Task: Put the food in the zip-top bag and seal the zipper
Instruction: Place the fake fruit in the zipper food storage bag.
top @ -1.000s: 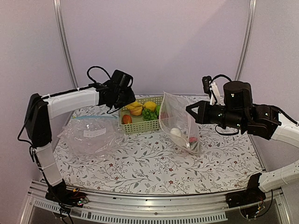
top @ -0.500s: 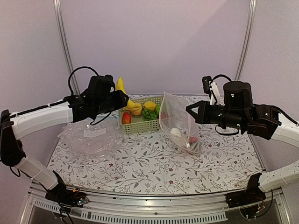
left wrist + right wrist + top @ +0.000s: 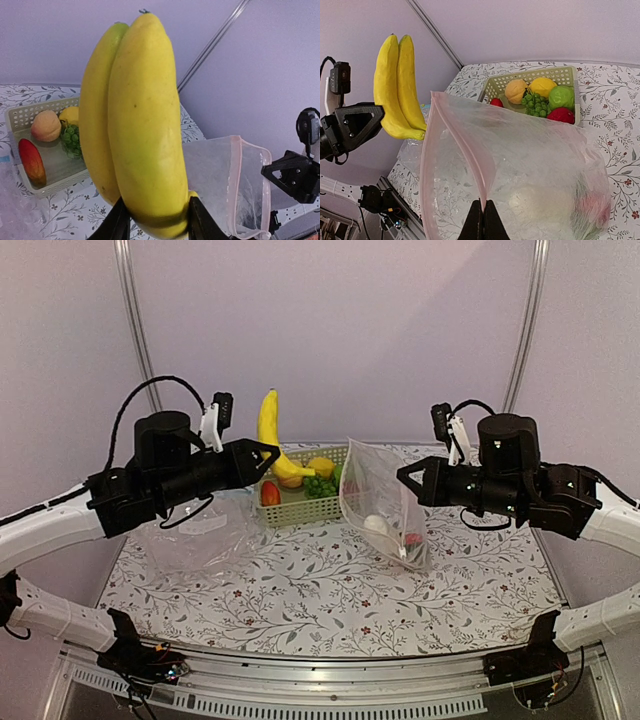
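My left gripper [image 3: 262, 458] is shut on the lower end of a bunch of two yellow bananas [image 3: 268, 430], held upright in the air over the left end of the basket. From the left wrist the bananas fill the view between my fingers [image 3: 116, 225]. My right gripper [image 3: 483, 210] is shut on the pink zipper [image 3: 465, 150] and holds the zip-top bag [image 3: 385, 505] up with its mouth open toward the bananas. A white oblong piece [image 3: 377, 524] and a red piece [image 3: 412, 538] lie in the bag.
A pale green basket [image 3: 300, 510] at the back holds a peach [image 3: 515, 91], lemon [image 3: 542, 86], green grapes [image 3: 534, 104], green fruit [image 3: 561, 96] and red apple [image 3: 561, 115]. A second clear bag [image 3: 190, 540] lies crumpled at the left under my left arm.
My left arm has lifted the bananas out of the basket and drawn toward the front, raising them upright. The right arm and the bag have not moved.
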`<move>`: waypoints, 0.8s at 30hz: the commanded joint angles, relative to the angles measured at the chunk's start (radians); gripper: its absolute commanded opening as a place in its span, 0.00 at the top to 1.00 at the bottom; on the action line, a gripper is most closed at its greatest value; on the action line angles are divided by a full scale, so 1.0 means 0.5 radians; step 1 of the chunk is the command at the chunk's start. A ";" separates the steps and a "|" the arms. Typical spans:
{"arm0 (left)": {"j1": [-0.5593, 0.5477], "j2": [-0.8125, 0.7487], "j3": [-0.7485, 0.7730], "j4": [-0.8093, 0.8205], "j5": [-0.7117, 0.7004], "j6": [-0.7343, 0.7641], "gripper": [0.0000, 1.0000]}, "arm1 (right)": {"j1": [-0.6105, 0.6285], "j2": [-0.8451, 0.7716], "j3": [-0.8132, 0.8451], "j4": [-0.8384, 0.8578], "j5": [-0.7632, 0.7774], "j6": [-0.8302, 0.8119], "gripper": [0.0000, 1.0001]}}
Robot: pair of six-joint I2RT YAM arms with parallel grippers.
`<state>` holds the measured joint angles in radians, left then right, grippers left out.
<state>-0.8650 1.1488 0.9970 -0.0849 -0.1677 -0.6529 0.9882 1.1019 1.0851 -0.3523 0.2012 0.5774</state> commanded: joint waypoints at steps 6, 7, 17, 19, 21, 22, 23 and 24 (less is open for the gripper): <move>-0.184 -0.159 0.031 0.133 0.278 0.261 0.68 | 0.006 0.009 0.040 -0.033 -0.031 -0.040 1.00; -0.203 -0.153 0.042 0.134 0.299 0.277 0.68 | 0.007 0.011 0.042 -0.035 -0.031 -0.040 1.00; -0.460 0.116 0.310 0.302 0.519 0.412 0.67 | 0.006 0.007 0.050 -0.028 -0.040 -0.049 1.00; -0.473 0.188 0.326 0.396 0.608 0.371 0.67 | 0.009 0.009 0.049 -0.026 -0.040 -0.045 1.00; -0.498 0.256 0.349 0.424 0.654 0.366 0.68 | 0.008 0.014 0.053 -0.026 -0.040 -0.043 1.00; -0.509 0.284 0.358 0.419 0.642 0.378 0.68 | 0.007 0.014 0.054 -0.025 -0.042 -0.041 1.00; -0.517 0.308 0.360 0.416 0.621 0.385 0.68 | 0.009 0.014 0.054 -0.021 -0.043 -0.041 1.00; -0.523 0.324 0.357 0.413 0.601 0.388 0.68 | 0.009 0.012 0.052 -0.018 -0.043 -0.038 1.00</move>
<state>-1.0988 1.2678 1.1576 0.0891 0.1101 -0.4786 0.9882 1.1023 1.0855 -0.3527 0.1818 0.5629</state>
